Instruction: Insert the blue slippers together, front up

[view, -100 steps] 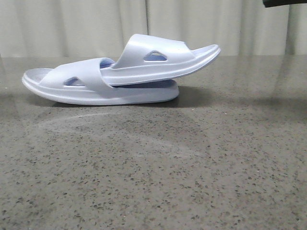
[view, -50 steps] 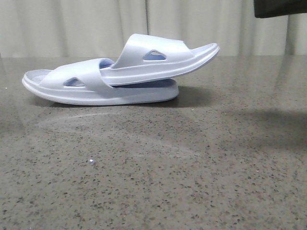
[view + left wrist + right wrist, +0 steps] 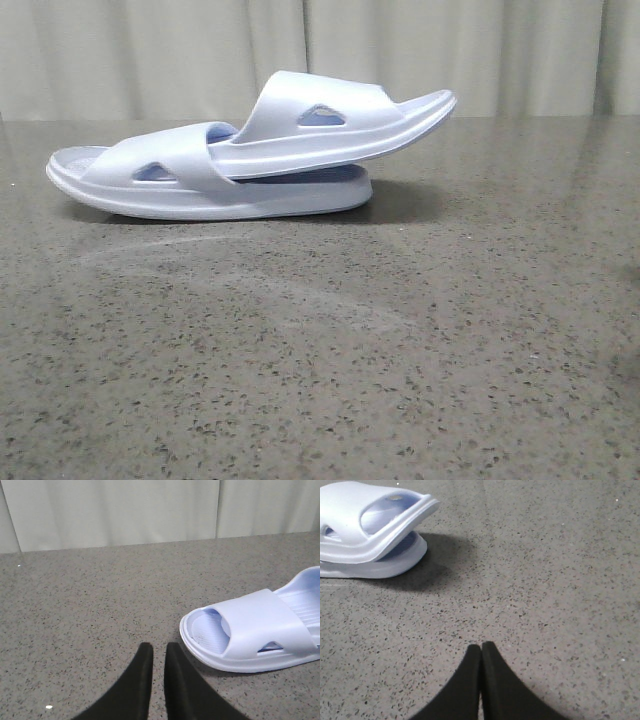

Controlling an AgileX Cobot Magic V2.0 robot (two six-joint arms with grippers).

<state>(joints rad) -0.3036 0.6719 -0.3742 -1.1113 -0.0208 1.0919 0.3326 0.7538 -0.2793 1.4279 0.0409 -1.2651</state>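
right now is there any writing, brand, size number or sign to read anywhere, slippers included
None: no readable text in any view.
Upper slipper: strap and sole plain, no logo or size mark showing.
Lower slipper: plain too; its ribbed footbed bears no lettering.
Table: only speckles.

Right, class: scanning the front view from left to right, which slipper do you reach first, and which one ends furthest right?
Lower slipper lying flat on the stone table → upper slipper tucked under its strap, jutting right.
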